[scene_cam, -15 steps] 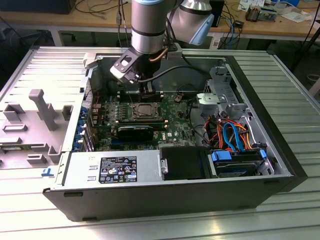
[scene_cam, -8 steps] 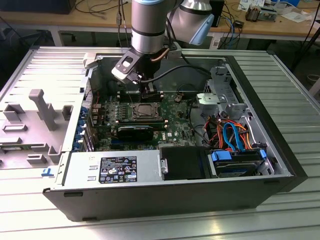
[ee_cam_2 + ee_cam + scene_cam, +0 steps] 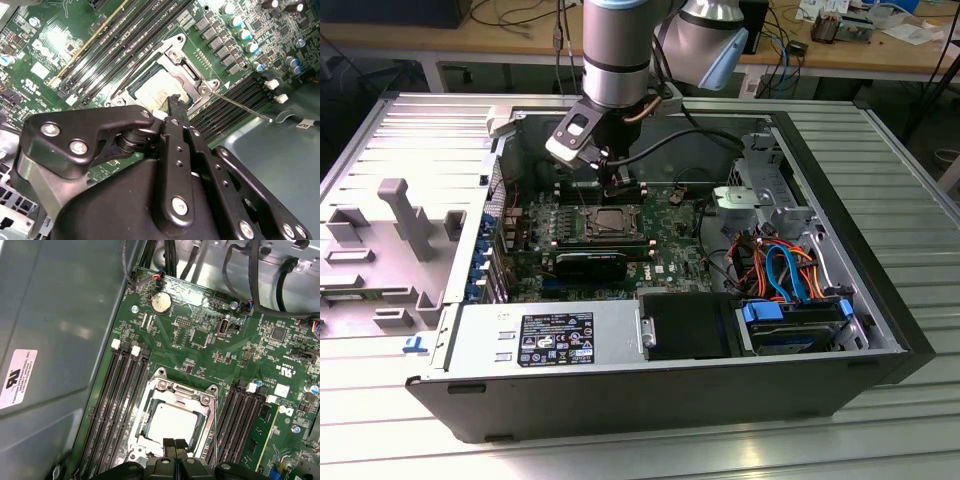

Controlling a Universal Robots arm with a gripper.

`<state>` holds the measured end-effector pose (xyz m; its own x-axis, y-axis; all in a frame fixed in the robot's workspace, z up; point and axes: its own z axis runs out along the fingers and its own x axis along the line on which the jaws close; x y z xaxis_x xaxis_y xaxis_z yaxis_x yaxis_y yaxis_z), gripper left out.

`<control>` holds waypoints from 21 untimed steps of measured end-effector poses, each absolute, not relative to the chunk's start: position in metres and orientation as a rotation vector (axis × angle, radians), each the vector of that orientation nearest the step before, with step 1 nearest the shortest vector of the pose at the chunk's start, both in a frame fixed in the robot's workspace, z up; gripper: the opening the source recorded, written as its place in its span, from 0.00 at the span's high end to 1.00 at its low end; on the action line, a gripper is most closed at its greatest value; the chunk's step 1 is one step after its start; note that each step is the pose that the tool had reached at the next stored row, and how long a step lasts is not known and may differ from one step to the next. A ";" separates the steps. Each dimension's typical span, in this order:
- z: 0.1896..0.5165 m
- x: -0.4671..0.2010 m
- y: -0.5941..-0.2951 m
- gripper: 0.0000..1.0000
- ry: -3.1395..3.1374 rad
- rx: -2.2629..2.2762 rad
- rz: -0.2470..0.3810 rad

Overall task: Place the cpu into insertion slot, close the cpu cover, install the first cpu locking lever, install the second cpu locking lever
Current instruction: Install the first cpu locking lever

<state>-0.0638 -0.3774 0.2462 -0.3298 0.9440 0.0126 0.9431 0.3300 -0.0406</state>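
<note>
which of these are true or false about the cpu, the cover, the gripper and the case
1. The cpu lies in the insertion slot. True.
2. The gripper is holding the cpu. False: its fingers are shut on nothing, close above the cpu's edge.
3. The cpu cover lies flat around the cpu. True.
4. The computer case stands upright. False: it lies on its side, open upward.

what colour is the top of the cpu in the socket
Dull silver-grey metal. The cpu shows best in the first wrist view.
</note>
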 end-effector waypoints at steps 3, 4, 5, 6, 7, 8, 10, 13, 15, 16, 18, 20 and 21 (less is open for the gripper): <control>0.246 -0.064 -0.377 0.89 -2.545 -1.784 0.040; 0.246 -0.064 -0.377 0.89 -2.547 -1.780 0.041; 0.246 -0.064 -0.377 0.89 -2.551 -1.776 0.041; 0.246 -0.064 -0.377 0.89 -2.553 -1.772 0.041; 0.246 -0.064 -0.377 0.89 -2.559 -1.764 0.041; 0.246 -0.064 -0.377 0.89 -2.563 -1.758 0.041; 0.246 -0.064 -0.377 0.89 -2.570 -1.748 0.041; 0.246 -0.064 -0.377 0.89 -2.574 -1.741 0.041; 0.246 -0.064 -0.377 0.89 -2.579 -1.734 0.039; 0.246 -0.064 -0.377 0.89 -2.582 -1.728 0.039; 0.246 -0.064 -0.377 0.89 -2.597 -1.706 0.040; 0.246 -0.064 -0.377 0.89 -2.610 -1.686 0.040; 0.246 -0.064 -0.377 0.89 -2.615 -1.678 0.039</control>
<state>-0.0637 -0.3774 0.2457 -0.4164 0.9090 0.0152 0.9082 0.4167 -0.0395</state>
